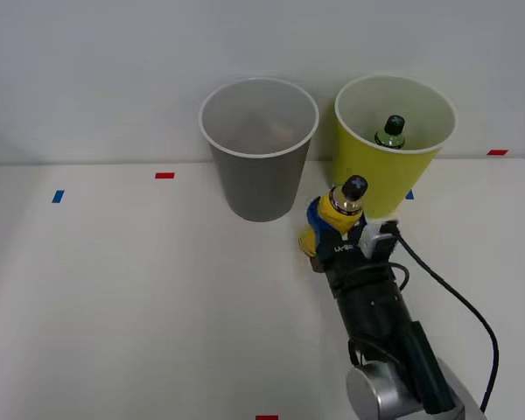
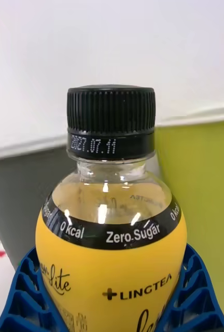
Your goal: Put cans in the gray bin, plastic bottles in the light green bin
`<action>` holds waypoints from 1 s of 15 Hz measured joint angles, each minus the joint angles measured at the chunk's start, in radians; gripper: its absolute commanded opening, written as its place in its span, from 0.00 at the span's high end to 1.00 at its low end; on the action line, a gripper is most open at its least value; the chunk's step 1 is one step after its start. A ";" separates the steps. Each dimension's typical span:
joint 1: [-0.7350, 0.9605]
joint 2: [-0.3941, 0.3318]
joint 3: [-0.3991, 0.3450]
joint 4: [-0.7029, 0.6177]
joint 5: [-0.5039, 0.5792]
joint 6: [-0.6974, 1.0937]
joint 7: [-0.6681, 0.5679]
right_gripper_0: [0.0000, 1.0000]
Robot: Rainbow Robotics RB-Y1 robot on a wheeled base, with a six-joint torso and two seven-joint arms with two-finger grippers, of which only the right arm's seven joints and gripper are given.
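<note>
A yellow plastic bottle with a black screw cap stands upright between the blue ribbed fingers of my right gripper, which is shut on its body. The hold sits in front of the gap between the two bins. In the right wrist view the yellow bottle has a blue finger on each side of it. The gray bin stands at the back, left of the light green bin. A dark green bottle with a black cap stands inside the light green bin.
The white table carries small red and blue tape marks near its back and front edges. A black cable runs from my wrist off to the right. A pale wall rises behind the bins.
</note>
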 measured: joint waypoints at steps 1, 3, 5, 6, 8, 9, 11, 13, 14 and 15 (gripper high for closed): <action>0.008 -0.019 0.011 -0.046 -0.047 0.004 -0.002 1.00; 0.024 -0.056 0.019 -0.155 -0.125 0.044 -0.005 1.00; 0.040 -0.086 0.007 -0.304 -0.215 0.132 -0.006 1.00; 0.044 -0.097 -0.014 -0.373 -0.279 0.178 -0.007 1.00; 0.032 -0.108 -0.066 -0.431 -0.361 0.224 -0.009 1.00; 0.012 -0.104 -0.086 -0.436 -0.386 0.226 -0.008 1.00; -0.044 -0.086 -0.136 -0.438 -0.419 0.248 -0.008 1.00; -0.111 -0.055 -0.205 -0.439 -0.431 0.325 -0.008 1.00; -0.143 -0.039 -0.242 -0.439 -0.432 0.378 -0.009 1.00; -0.178 -0.023 -0.283 -0.439 -0.432 0.440 -0.009 1.00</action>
